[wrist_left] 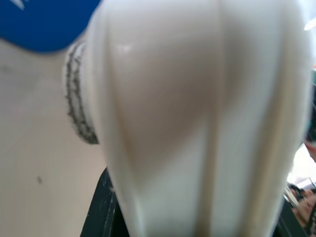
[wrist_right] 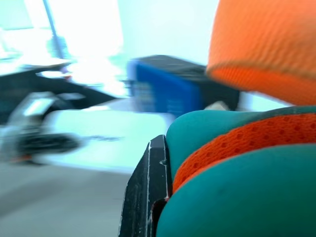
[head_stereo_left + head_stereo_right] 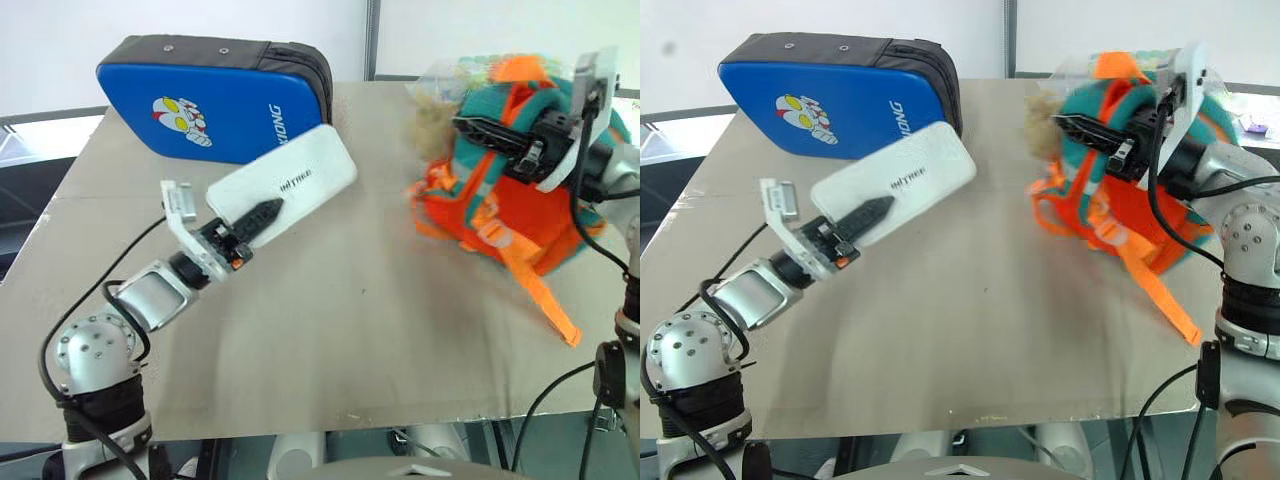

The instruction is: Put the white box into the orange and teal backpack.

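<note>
Left hand [image 3: 262, 213] is clamped on the white box [image 3: 285, 185], holding it tilted above the table [image 3: 330, 340] at centre-left of the frame, just in front of the blue padded case [image 3: 210, 100]. At upper right, the right hand [image 3: 470, 128] is closed on the orange and teal backpack [image 3: 505, 205], gripping its teal top.

You are in a plain test room, like a lab. A big bare grey table [image 3: 330, 340] fills the middle, white walls [image 3: 50, 50] stand at twelve o'clock, and loose black cables [image 3: 545, 395] hang at five o'clock.
</note>
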Available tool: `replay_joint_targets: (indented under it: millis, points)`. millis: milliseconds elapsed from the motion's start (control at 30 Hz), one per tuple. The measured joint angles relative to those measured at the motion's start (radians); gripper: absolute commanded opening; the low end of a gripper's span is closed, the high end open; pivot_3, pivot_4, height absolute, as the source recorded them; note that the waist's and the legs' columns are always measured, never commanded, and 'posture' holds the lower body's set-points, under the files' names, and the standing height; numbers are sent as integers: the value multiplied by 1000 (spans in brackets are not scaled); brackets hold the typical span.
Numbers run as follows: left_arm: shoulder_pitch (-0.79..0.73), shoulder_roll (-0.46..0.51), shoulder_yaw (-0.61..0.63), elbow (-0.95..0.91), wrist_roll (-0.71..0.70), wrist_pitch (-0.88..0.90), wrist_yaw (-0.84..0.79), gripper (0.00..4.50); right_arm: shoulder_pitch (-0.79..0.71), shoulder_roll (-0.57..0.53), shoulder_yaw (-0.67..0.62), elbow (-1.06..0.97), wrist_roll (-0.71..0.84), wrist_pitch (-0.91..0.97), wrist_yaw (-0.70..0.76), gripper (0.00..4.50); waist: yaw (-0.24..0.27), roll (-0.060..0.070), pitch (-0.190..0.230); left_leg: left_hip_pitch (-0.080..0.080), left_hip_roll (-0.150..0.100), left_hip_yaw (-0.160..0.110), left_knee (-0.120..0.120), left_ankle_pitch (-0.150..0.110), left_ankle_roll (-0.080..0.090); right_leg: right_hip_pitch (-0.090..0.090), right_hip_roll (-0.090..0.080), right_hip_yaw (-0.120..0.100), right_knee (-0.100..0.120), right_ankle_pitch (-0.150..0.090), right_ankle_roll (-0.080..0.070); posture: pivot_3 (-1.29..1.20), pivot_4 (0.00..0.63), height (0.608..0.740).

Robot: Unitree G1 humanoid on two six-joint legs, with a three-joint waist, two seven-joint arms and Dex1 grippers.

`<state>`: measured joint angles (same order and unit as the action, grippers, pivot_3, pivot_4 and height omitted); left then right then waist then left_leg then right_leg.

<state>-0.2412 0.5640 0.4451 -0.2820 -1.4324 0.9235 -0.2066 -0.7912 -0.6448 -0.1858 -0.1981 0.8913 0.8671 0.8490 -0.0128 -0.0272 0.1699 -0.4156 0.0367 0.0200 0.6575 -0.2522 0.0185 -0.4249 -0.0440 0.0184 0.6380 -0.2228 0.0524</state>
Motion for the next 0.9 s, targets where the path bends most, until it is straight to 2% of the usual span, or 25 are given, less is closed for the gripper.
replay_joint_targets:
  millis: [100,200,300,400,700,900]
  points:
    - [-5,53,35,-6,32,-36,-33,1060,-21,-21,45,-36,54,38,78,53,3,0,0,-1,0,0,-1,0,0,0,-1,-1,-2,0,0,0,150,740]
    - [59,122,90,-40,35,-40,-103,1060,54,-67,147,-106,-32,-21,140,53,3,-2,-1,-2,0,0,-2,0,0,0,-3,-2,-6,0,1,0,150,740]
    - [177,261,183,-63,18,3,-309,1060,190,-82,227,-128,-91,-65,204,53,1,-2,0,-3,0,2,-2,0,-1,0,-4,-1,-7,0,1,0,150,740]
    - [212,363,234,-92,13,32,-485,1060,176,-96,223,-112,-97,-86,239,53,3,1,2,0,-1,3,-2,0,0,1,-5,-2,-6,-1,-1,0,150,740]
    - [216,475,266,-27,-53,115,-675,1060,122,-112,209,-14,-120,-115,287,53,-3,1,3,2,1,2,3,0,0,0,0,-1,3,-2,-3,0,150,740]
    - [180,493,264,12,-50,124,-754,1060,108,-112,210,12,-141,-129,311,53,1,1,3,0,0,2,3,0,0,0,-1,-1,3,-1,0,0,150,740]
